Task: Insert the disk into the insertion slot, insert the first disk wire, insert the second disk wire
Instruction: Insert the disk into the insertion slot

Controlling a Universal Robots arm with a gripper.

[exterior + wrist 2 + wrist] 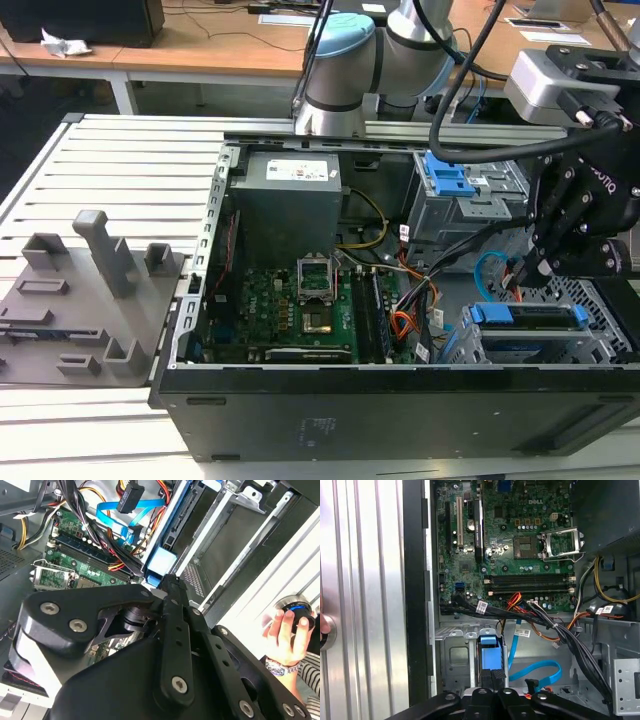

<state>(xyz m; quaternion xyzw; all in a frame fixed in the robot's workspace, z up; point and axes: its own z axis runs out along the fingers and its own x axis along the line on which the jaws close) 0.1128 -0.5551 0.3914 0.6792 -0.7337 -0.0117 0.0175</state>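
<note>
**Disk in the cage, wire loose**

In the exterior view my gripper (533,262) hangs at 3 o'clock of the open case (300,420). My jaws are clenched, with nothing I can make out between them. The disk (528,318) sits in the insertion slot (605,345) at 4 o'clock, long axis on the 9-to-3 line, blue end facing 9. I judge seating is the step in hand, and it calls for a straight push down into the slot. The second disk wire (487,268) loops just beside.

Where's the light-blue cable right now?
Inside the case, toward the exterior view's right: the light-blue cable loops between the blue-latched cage and the disk, right beside the gripper.
</note>
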